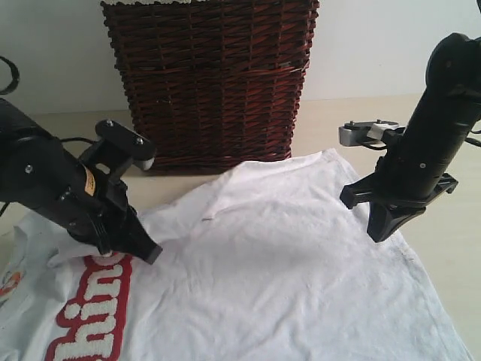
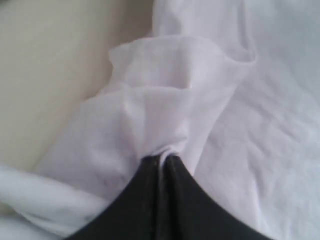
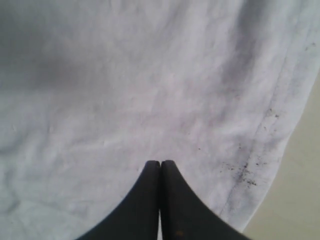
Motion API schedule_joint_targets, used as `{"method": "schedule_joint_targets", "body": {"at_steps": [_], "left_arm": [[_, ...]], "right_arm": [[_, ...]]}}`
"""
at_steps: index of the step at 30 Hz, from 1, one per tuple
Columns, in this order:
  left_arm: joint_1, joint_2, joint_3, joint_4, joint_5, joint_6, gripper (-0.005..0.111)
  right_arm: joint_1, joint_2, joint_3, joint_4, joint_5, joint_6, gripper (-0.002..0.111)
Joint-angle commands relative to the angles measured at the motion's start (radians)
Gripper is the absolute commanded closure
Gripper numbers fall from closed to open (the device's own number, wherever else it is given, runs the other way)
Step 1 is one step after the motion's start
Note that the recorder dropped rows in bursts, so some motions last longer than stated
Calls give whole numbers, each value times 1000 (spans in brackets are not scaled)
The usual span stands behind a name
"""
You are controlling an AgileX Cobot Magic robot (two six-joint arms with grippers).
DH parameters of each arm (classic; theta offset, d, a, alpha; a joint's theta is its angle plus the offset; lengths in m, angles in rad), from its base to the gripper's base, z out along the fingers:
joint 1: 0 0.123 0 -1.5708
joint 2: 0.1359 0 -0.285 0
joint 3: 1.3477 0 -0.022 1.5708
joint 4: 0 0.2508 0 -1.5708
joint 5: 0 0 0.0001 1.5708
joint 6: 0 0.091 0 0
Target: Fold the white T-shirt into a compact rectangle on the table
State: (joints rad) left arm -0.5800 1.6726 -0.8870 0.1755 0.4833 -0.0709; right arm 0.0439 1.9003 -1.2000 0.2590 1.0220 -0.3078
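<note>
Left claw [image 2: 161, 160] pinches a fold of the white T-shirt [image 1: 285, 263] (beside its red lettering [image 1: 90, 308]). Right claw [image 3: 160, 167] is together, empty.

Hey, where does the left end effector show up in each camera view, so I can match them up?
Exterior view: the black left end effector sits at the left, pinching the large white cotton T-shirt just above its red lettering.
Left wrist view: end effector shut on a bunched shirt fold, beside the pale beige table.
Right wrist view: not in it.
Shared landmark: the T-shirt.
</note>
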Motion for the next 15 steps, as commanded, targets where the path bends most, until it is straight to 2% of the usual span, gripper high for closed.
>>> {"method": "schedule_joint_targets", "body": {"at_steps": [1,4,6,9,15], "left_arm": [[-21,40,5,-16,86,-22,74],[-21,74,5,-72,168,-16,44],[-23,92,3,-80,197,-12,38],[-25,95,-16,-80,186,-12,41],[-25,25,-101,-82,229,-12,59]], "right_arm": [[-3,-10,-5,5,1,-13,108],[-3,-10,-5,5,4,-13,108],[-3,-10,-5,5,4,-13,108],[-3,-10,-5,5,4,-13,108],[-3,-10,-5,5,4,-13,108]]}}
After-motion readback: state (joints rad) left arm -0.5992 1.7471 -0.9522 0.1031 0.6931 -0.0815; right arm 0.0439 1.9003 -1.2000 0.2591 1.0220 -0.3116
